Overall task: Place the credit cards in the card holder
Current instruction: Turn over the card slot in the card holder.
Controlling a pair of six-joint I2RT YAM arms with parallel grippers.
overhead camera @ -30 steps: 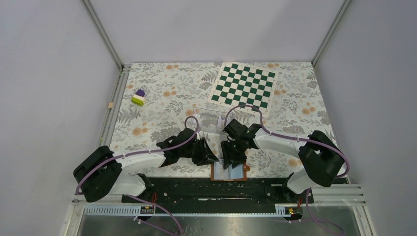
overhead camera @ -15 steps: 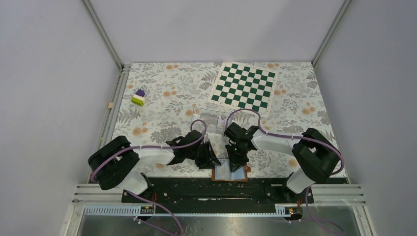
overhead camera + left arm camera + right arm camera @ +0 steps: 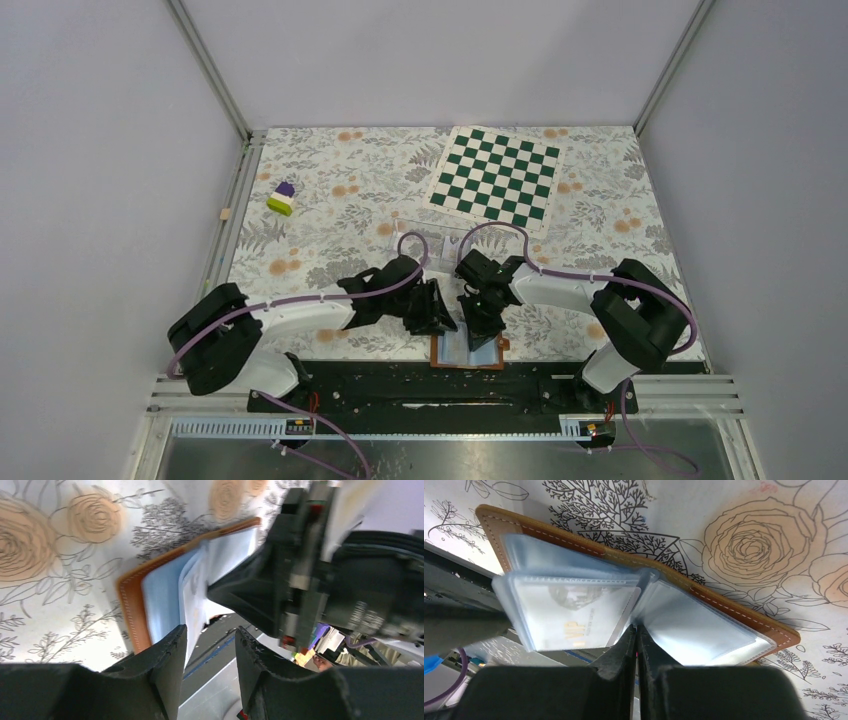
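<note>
The card holder (image 3: 724, 607) lies open at the very near edge of the tabletop (image 3: 330, 190), its pale sleeves fanned up between the two arms, and one credit card (image 3: 579, 615) sits inside a clear sleeve. The right gripper (image 3: 636, 635) has its fingers pressed together, with the tips at the fold where the sleeves meet; we cannot tell whether a thin leaf is caught between them. The left gripper (image 3: 210, 632) is partly spread, with a raised leaf's edge just beside one finger and nothing clearly held. We judge the main risk to be a drag: if either arm pulls sideways, the light holder could slide off the edge onto the black base plate (image 3: 400, 385). A hard pinch could crease or tear a flimsy sleeve. The two grippers work very close together, so a careless move could knock one into the other. The seated card could also slip out if its sleeve tips further. We see no loose card in these views. The tabletop wears a floral cloth, with a green-and-white chessboard (image 3: 496, 178) at the far side and a small purple-and-green block (image 3: 283, 197) to the left. Plain pale walls and metal frame posts (image 3: 210, 70) enclose the space.
</note>
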